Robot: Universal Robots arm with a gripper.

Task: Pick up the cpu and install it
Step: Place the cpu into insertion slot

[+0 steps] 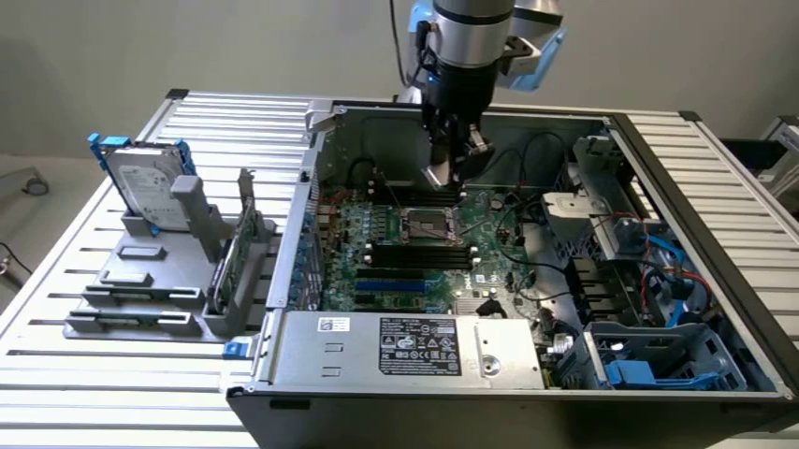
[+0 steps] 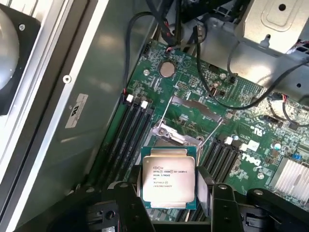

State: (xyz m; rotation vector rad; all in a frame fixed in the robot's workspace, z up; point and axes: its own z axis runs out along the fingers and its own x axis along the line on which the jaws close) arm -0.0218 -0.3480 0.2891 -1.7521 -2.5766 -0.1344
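A: What stands at the exterior view's left?

B: A grey stand [image 1: 148, 271] on the slatted counter [image 1: 63, 374]. A hard drive [image 1: 141, 182] in blue rails stands upright in it, and a circuit card [image 1: 235, 262] stands on edge just beside.

A: And moving right?

B: The open computer case [image 1: 705, 224] lies on the counter with its motherboard [image 1: 374, 271] facing up. The power supply [image 1: 418, 348] runs along the near edge. The square metal-framed socket [image 1: 425, 224] sits mid-board, between rows of black memory slots [image 1: 418, 254].

A: Where is the arm?

B: The arm [image 1: 472, 42] reaches down into the case from above, with its tip over the board near the socket.

A: And the cpu?

B: In the wrist view the cpu [image 2: 168, 177] is pinched at two opposite edges by the jaws, its printed silver top facing the camera. It hangs over the green board, apart from it and close to the socket's metal frame. It is not seated.

A: Farther right?

B: Cable bundles, then a blue drive caddy [image 1: 649, 365] in the case's near corner at the exterior view's right.
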